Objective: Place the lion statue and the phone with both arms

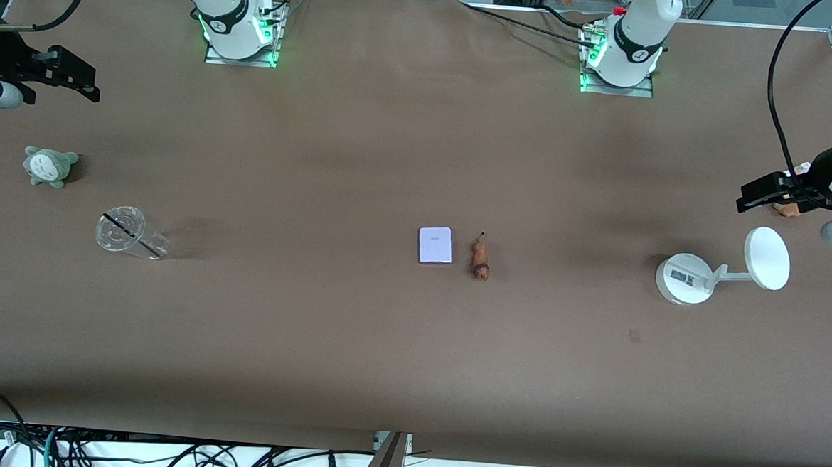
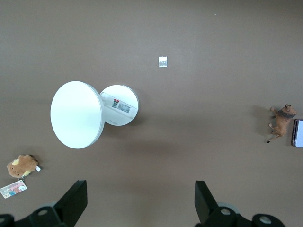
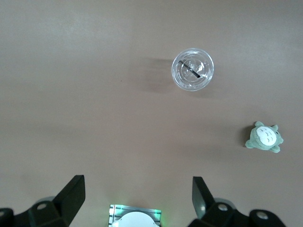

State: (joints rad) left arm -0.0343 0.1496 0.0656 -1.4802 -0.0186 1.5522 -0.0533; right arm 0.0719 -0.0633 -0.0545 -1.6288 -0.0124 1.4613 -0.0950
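Left gripper [image 2: 137, 203], jaws apart like the right gripper [image 3: 135, 201], waits nearer the lion statue [image 1: 481, 258] than the phone [image 1: 435, 245].

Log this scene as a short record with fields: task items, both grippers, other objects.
phone: flat on the table, mid-table
lion statue: standing beside the phone, toward the left arm's end, apart from it
left gripper: open, empty, raised over the left arm's end
right gripper: open, empty, raised over the right arm's end
other objects: white stand, clear cup, grey-green plush, brown plush
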